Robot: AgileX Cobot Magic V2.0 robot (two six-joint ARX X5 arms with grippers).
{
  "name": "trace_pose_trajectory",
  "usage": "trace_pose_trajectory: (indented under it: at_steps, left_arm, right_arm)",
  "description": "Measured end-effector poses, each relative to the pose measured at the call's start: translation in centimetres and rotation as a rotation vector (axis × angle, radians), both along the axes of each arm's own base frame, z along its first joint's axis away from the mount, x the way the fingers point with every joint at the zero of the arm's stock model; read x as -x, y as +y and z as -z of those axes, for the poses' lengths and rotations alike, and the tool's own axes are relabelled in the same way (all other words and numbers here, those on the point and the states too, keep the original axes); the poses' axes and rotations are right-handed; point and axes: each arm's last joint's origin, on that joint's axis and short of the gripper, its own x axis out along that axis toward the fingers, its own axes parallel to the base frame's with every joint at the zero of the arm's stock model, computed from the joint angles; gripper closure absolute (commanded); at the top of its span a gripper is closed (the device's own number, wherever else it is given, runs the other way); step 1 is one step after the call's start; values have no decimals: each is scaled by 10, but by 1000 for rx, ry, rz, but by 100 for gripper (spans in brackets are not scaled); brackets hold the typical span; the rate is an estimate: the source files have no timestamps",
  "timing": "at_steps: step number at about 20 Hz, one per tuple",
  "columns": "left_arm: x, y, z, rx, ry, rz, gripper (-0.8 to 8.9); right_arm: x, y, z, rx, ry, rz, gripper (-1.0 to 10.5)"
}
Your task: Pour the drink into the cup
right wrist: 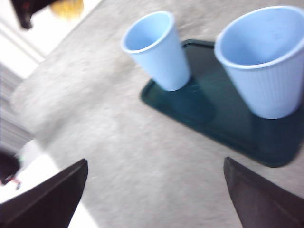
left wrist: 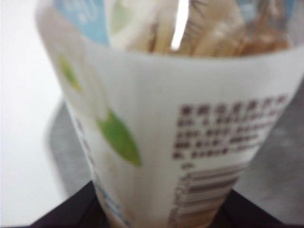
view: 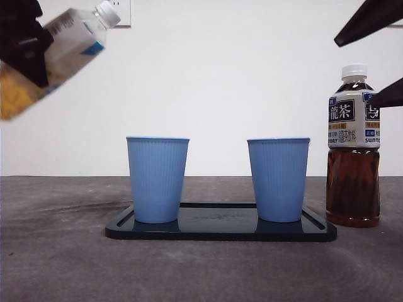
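Note:
My left gripper [view: 22,44] is shut on a drink bottle [view: 69,44] with a white cap, a white label and a yellowish drink. It holds the bottle tilted high at the upper left, cap pointing right, up and left of the left blue cup [view: 157,179]. The label fills the left wrist view [left wrist: 190,118]. A second blue cup [view: 278,179] stands to the right on the same dark tray [view: 220,229]. Both cups look empty in the right wrist view [right wrist: 159,52] [right wrist: 268,66]. My right gripper [view: 378,60] is open at the upper right.
A brown tea bottle [view: 353,151] with a white cap stands upright on the table just right of the tray, with the right gripper's jaws above and beside its top. A wall outlet [view: 123,12] is at the back. The tray also shows in the right wrist view [right wrist: 213,123].

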Motion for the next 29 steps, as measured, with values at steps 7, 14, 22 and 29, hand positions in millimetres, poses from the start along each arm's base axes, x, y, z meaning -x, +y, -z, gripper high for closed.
trace_pose_trajectory:
  at_steps: [7,14,22,29]
  left_arm:
    - [2,-19,0,-366,1,102,696]
    - [-7,-36,19,-542,62,118,704]
    - [-13,-49,34,-660,103,118,711]
    - [-15,-59,45,-713,131,147,723]
  right_arm:
    - [4,8,0,-24,8,-99,492]
    - [8,15,0,-23,7,-162,492]
    - [12,20,-1,-23,-3,-212,492]
    - [13,23,-1,-21,-8,-235,492]
